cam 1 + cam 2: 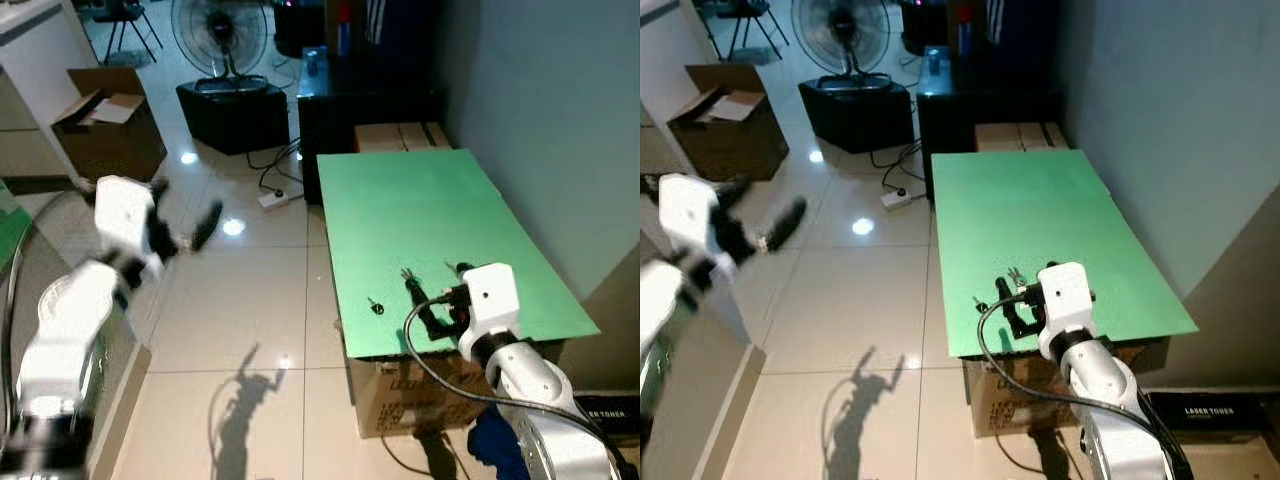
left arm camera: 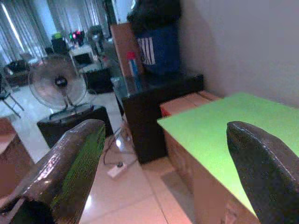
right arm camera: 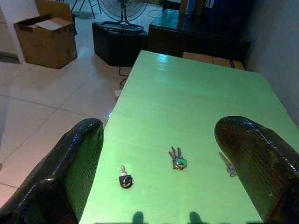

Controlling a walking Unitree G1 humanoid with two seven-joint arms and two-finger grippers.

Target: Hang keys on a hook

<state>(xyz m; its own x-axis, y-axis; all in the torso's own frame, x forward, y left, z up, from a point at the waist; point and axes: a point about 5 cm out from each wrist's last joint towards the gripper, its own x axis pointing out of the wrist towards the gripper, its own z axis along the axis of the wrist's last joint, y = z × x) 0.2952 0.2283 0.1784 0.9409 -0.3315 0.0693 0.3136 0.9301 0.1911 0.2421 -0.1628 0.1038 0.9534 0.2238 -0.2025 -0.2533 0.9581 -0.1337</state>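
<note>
Three lots of keys lie on the near part of the green board (image 1: 430, 210): a key with a black fob (image 3: 125, 179), a bunch with a green tag (image 3: 177, 160), and a plain key (image 3: 229, 165). My right gripper (image 1: 428, 308) hovers well above the board's near edge, open, with its fingers (image 3: 79, 158) wide apart. The keys lie just ahead of it, apart from the fingers. My left gripper (image 1: 185, 212) is raised over the tiled floor to the left, well away from the board, open and holding nothing.
The green board rests on a cardboard box (image 1: 400, 395) beside a grey wall (image 1: 560, 110). Beyond it stand a dark cabinet (image 1: 365, 95), a black box (image 1: 235, 115) with a fan (image 1: 220, 35), an open carton (image 1: 105, 125) and a power strip (image 1: 274, 199) on the floor.
</note>
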